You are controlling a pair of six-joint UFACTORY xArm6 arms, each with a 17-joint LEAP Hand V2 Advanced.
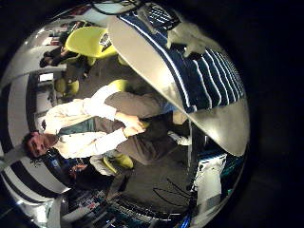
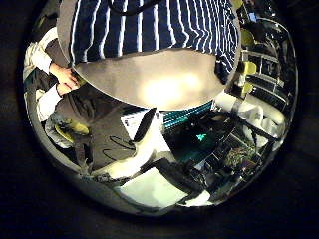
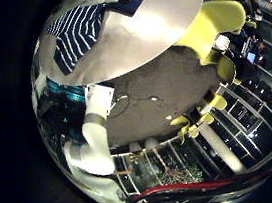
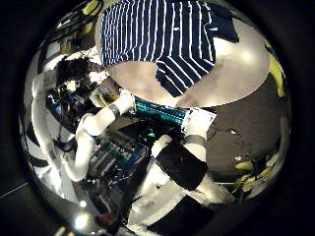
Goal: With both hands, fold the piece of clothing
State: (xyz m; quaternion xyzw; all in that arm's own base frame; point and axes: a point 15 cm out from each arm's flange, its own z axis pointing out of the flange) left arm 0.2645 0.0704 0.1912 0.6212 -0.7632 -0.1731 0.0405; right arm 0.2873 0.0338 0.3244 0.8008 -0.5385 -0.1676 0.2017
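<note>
A white robot arm [image 4: 89, 128] stands beside the table.
Chairs [image 1: 85, 40] [image 3: 216, 15] stand on the floor around the table. The white arm also shows in the right little finger side palm view [image 3: 95, 137]. Cluttered desks and shelves [image 2: 239, 149] line the room's edge.
</note>
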